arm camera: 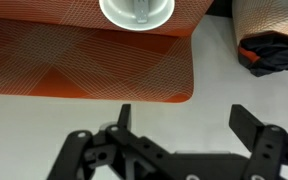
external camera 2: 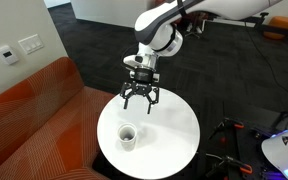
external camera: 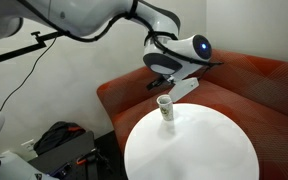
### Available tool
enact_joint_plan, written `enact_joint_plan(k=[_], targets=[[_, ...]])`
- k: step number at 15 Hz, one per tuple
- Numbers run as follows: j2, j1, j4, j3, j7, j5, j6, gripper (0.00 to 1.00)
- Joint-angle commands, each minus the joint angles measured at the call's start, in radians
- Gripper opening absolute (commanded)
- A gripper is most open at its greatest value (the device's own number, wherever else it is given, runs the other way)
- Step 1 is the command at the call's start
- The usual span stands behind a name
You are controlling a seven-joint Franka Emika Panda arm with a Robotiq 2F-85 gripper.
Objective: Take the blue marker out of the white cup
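Note:
The white cup (external camera 2: 128, 134) stands on the round white table (external camera 2: 174, 128), near its edge on the sofa side. It also shows in an exterior view (external camera: 165, 106) and at the top edge of the wrist view (arm camera: 137, 10). The blue marker does not show clearly; only a small light grey shape is visible inside the cup. My gripper (external camera 2: 139, 98) hangs above the table, higher than the cup and a little to one side of it. Its fingers are spread wide in the wrist view (arm camera: 184, 125), with nothing between them.
An orange sofa (external camera: 254, 85) curves around the table's far side and also shows in an exterior view (external camera 2: 34, 120). A dark bag (external camera: 59, 138) lies on a beige patterned surface by the wall and shows at the right of the wrist view (arm camera: 274, 50). Dark equipment (external camera 2: 234, 140) stands beside the table.

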Motion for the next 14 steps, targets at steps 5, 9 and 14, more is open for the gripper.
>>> enact_joint_plan(k=[5, 9, 14], targets=[[0.043, 0.054, 0.029, 0.010, 0.032, -0.034, 0.173, 1.00], [0.058, 0.063, 0.031, 0.019, 0.020, -0.081, 0.202, 0.78], [0.094, 0.047, 0.067, 0.040, 0.008, -0.162, 0.158, 0.70]])
